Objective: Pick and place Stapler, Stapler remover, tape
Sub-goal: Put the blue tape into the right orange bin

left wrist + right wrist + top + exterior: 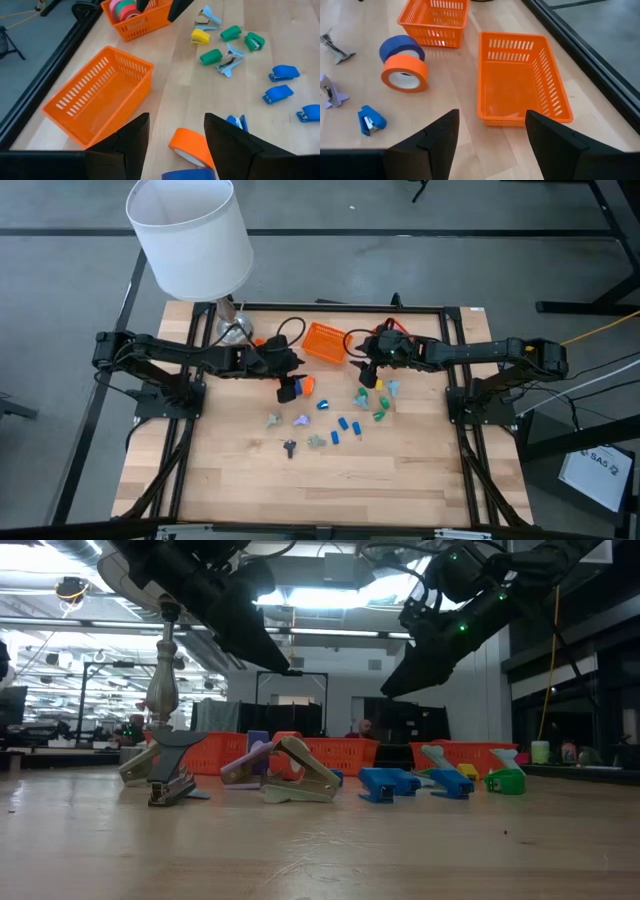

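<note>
In the left wrist view, my left gripper [175, 127] is open, a finger on either side of an orange tape roll [190, 147] that leans on a blue roll [190, 175]; it touches neither. The far basket [137, 27] holds small pink, green and red tape rolls [125, 9]. Blue staplers [277, 93], green staplers [231, 33] and staple removers [229, 62] lie flat on the wood. My right gripper [490, 125] is open above the table in front of an empty orange basket [520, 80]. The low view shows both grippers raised off the table.
A second empty orange basket [100, 92] lies under my left arm. A lamp with a white shade [190, 230] stands at the table's far left. Staplers and removers [318, 442] are scattered mid-table; the near half of the table [400, 490] is bare wood.
</note>
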